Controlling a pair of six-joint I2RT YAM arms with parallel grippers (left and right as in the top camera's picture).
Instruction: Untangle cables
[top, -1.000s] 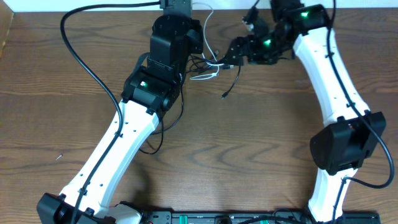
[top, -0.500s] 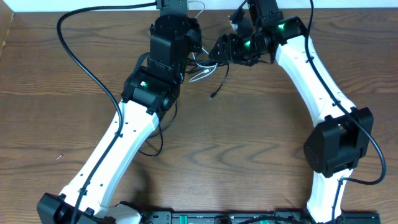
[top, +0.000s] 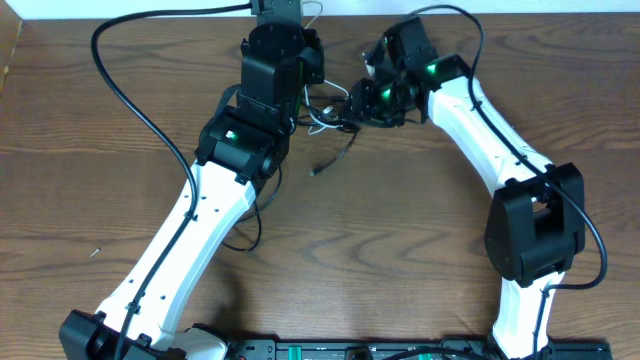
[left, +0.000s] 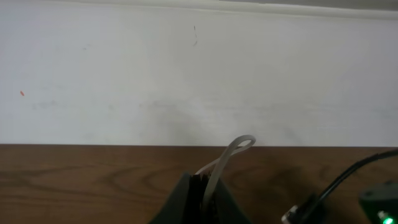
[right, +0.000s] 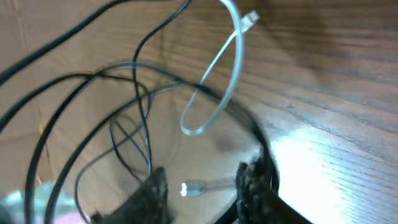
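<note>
Right gripper (right: 202, 180): its two dark fingers stand partly apart and are drawing together around a small pale plug end (right: 199, 186) that lies between them. The wrist view is blurred, so I cannot tell whether the pads touch the plug yet. Just above the fingers, the white cable (right: 217, 68) curls up in a narrow loop. Thin strands of the black cable (right: 143, 118) arc and cross behind it over the wooden table (top: 400, 250).

Left gripper (left: 202, 183): closed tight on a bend of the white cable, which sticks up past its fingertips. It is held at the table's far edge, facing a plain pale wall (left: 186, 74).

From overhead, the knot of cords (top: 325, 110) sits between the two wrists, near the far edge.

What has changed over the last second: the right arm has swung left, from close beside the knot to right up against it, and its jaws have narrowed from wide. The black cable's free plug end (top: 316, 172) has slid left and nearer the camera side — it now trails out below the knot. The left arm has not moved.

This likely means a second grasp is being taken so the white cord can be drawn out while the left gripper anchors it. The cables look to be crossed still, so the task seems unfinished.
</note>
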